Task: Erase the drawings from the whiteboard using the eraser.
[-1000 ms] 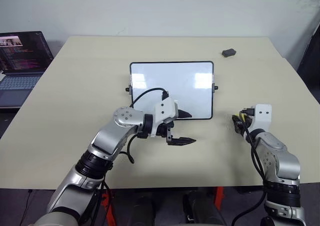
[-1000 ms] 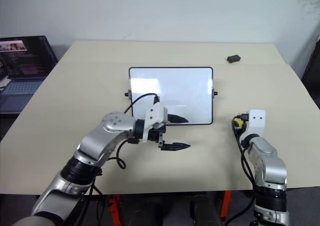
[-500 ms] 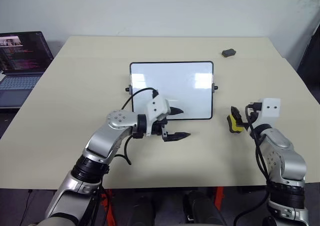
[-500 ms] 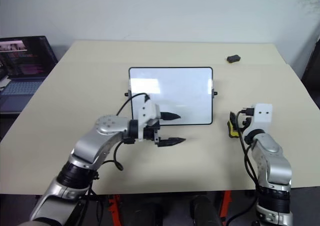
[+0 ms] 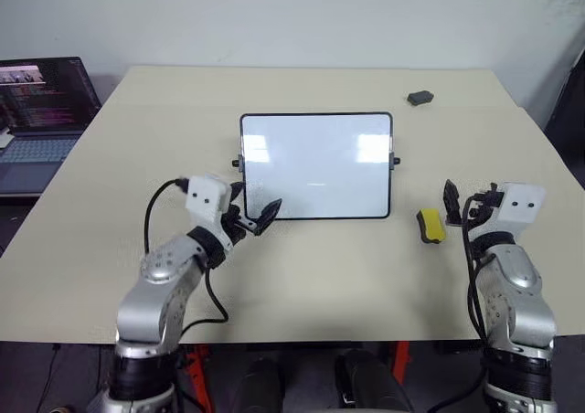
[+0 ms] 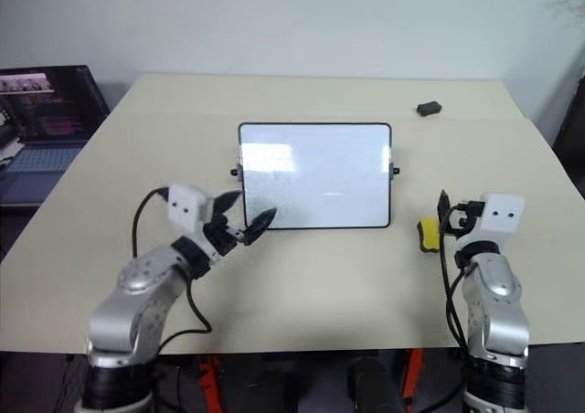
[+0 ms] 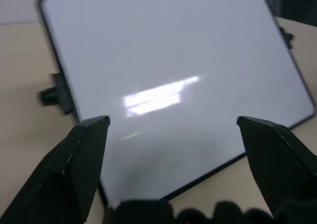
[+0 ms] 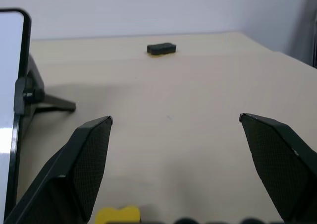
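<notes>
The whiteboard (image 5: 315, 164) stands propped at the table's middle, its face plain white with glare. The drawings are out of view on it. The eraser (image 5: 430, 226), a small yellow block, lies on the table just right of the board's lower right corner. My right gripper (image 5: 468, 198) hovers right beside it, open and empty, with the eraser (image 8: 118, 215) just below its fingers. My left gripper (image 5: 259, 210) is open at the board's lower left corner, and the whiteboard (image 7: 168, 75) shows between its spread fingers.
A small dark grey lump (image 5: 420, 97) lies at the far right of the table, behind the board. An open laptop (image 5: 41, 111) sits off the table's left edge. Bare tabletop (image 5: 347, 267) runs in front of the board.
My right gripper opened, let go of the eraser and rose; the eraser now lies on the table. My left arm swung left from the board's front to its lower left corner.
</notes>
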Available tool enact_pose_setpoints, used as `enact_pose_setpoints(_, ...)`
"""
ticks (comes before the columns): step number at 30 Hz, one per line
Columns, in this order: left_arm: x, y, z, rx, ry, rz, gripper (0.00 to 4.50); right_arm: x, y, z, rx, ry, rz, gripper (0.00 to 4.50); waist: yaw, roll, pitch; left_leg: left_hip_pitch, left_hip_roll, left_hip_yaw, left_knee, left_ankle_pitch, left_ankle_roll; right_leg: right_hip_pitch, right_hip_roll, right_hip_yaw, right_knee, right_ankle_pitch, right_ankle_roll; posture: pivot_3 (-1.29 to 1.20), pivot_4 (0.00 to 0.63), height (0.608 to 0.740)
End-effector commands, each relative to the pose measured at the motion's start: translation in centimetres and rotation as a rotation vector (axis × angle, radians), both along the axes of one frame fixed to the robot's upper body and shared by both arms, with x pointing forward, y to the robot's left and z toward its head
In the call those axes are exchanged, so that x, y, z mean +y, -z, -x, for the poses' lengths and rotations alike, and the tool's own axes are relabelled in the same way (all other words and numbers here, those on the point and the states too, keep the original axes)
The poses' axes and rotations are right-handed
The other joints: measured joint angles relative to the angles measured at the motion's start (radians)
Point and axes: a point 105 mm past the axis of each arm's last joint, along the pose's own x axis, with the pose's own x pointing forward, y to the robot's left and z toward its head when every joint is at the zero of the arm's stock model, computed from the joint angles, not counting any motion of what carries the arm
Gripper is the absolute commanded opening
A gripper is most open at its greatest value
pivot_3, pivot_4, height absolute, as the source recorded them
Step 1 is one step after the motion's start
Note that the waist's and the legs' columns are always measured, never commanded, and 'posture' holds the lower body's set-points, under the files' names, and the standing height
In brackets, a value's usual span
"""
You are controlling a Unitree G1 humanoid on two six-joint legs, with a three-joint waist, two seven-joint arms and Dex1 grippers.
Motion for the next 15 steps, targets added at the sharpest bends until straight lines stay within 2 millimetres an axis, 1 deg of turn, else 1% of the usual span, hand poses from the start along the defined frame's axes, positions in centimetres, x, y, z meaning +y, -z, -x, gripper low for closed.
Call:
enact_pose_setpoints(1,4.5,-1.6,0.3,-0.101,-0.290,-0.037,4.50,-3.9,-0.9,-0.4,-0.060,0.101,0.038,4.44,0.000,0.000,0.000,0.000,0.000,0.000,0.000,0.000,0.000,0.001,0.000,0.000,0.000,0.000,0.000,0.00,0.150,0.740)
enact_pose_setpoints(2,6.1,-1.4,0.5,-0.101,-0.372,-0.049,4.50,-5.1,-0.8,-0.6,-0.061,0.123,0.049,4.44,0.001,0.000,0.000,0.001,0.000,0.000,0.001,0.000,0.000,0.001,0.000,0.000,0.000,0.000,0.000,0.00,0.150,0.740)
enact_pose_setpoints(3,8.4,-1.0,0.8,-0.095,-0.456,-0.068,4.50,-6.6,-0.6,-0.6,-0.059,0.173,0.074,4.44,0.000,0.000,0.000,0.001,-0.001,0.001,0.001,0.000,0.001,0.002,0.000,0.000,0.000,0.000,0.000,0.00,0.150,0.740)
enact_pose_setpoints(6,11.3,-0.6,1.2,-0.096,-0.579,-0.108,4.50,-11.2,-0.5,-0.4,-0.048,0.300,0.100,4.44,0.001,0.000,0.000,0.003,-0.001,0.005,0.000,0.000,0.001,0.002,0.001,0.000,-0.001,0.001,-0.001,0.00,0.150,0.740)
enact_pose_setpoints(7,11.9,-0.6,1.1,-0.099,-0.603,-0.118,4.50,-12.4,-0.5,-0.4,-0.043,0.327,0.091,4.44,0.002,0.000,0.000,0.002,-0.001,0.007,0.000,0.000,0.001,0.002,0.001,0.000,-0.001,0.002,-0.004,0.00,0.150,0.740)
enact_pose_setpoints(8,12.5,-0.5,1.1,-0.101,-0.622,-0.126,4.50,-13.2,-0.4,-0.3,-0.038,0.343,0.090,4.44,0.002,0.000,0.000,0.002,-0.001,0.007,-0.001,0.000,0.001,0.002,0.001,0.000,-0.001,0.002,-0.004,0.00,0.150,0.740)
enact_pose_setpoints(10,12.8,-0.2,1.0,-0.098,-0.632,-0.133,4.50,-13.9,-0.1,-0.4,-0.021,0.349,0.096,4.44,0.000,0.000,0.000,0.002,-0.001,0.008,-0.001,0.000,0.001,0.002,0.001,0.001,-0.002,0.003,-0.004,0.00,0.150,0.740)
enact_pose_setpoints(12,12.9,0.3,0.9,-0.076,-0.631,-0.120,4.50,-14.1,0.4,-0.2,0.001,0.343,0.104,4.44,0.000,0.000,0.000,0.002,-0.001,0.008,-0.001,0.000,0.001,0.002,0.001,0.002,-0.002,0.003,-0.004,0.00,0.150,0.740)
enact_pose_setpoints(15,12.4,0.2,0.4,-0.067,-0.598,-0.109,4.50,-14.3,0.5,0.3,0.017,0.333,0.112,4.44,0.000,0.000,0.000,0.002,0.000,0.008,-0.001,0.000,0.001,0.002,0.001,0.001,-0.002,0.003,-0.004,0.00,0.150,0.740)
